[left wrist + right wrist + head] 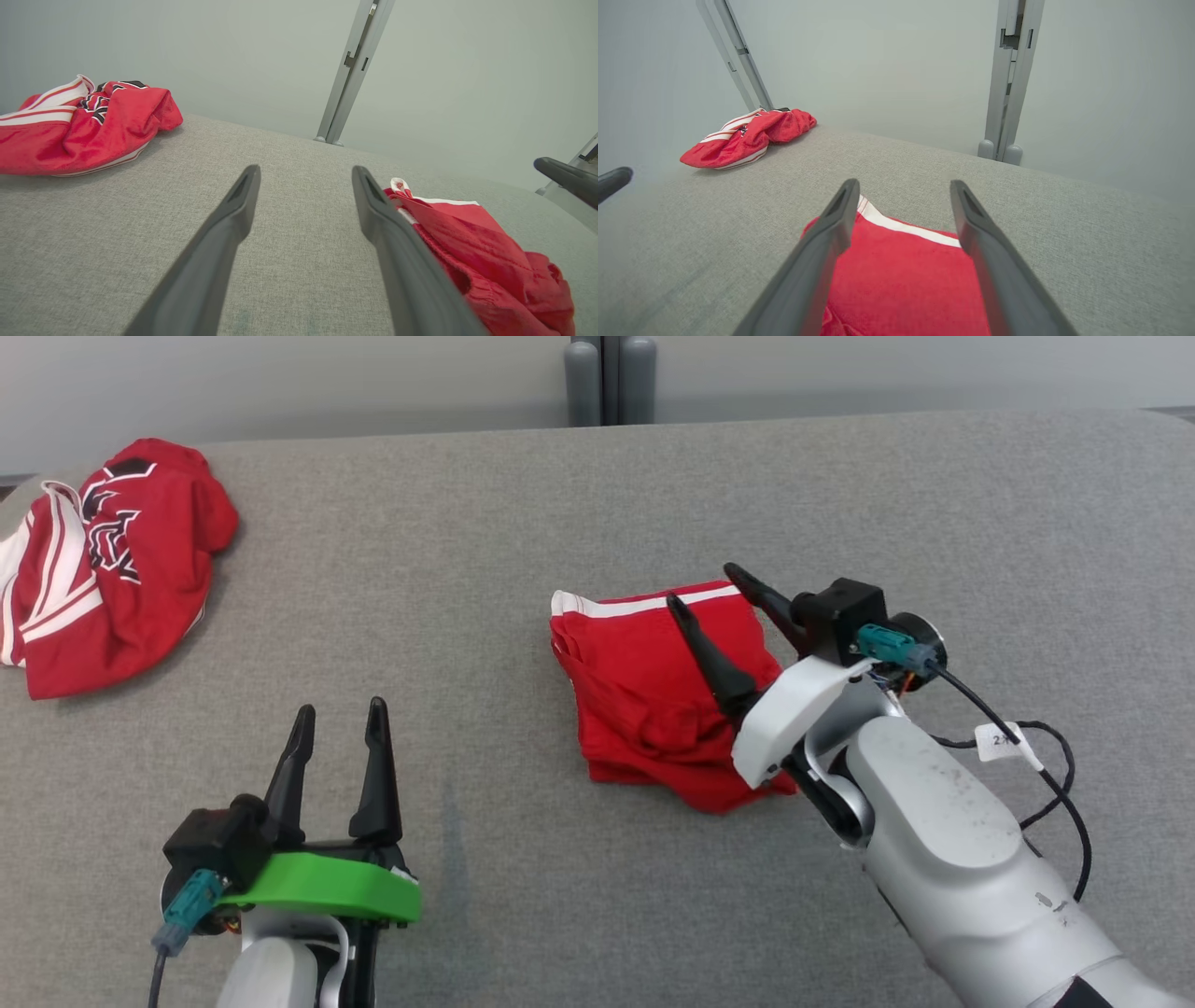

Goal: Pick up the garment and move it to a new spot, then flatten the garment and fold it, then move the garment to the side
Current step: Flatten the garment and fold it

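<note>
A folded red garment (644,691) with a white stripe along its far edge lies on the grey table, right of centre. It also shows in the right wrist view (901,280) and at the right of the left wrist view (486,261). My right gripper (702,586) hovers just above its far right part, fingers apart and holding nothing (903,186). My left gripper (339,719) stands open over bare table at the lower left, well clear of the garment (306,172).
A second, crumpled red garment (103,565) with white stripes and black lettering lies at the far left of the grey table (597,495). Grey posts (609,378) rise behind the table's far edge. A black cable (1050,775) hangs from my right wrist.
</note>
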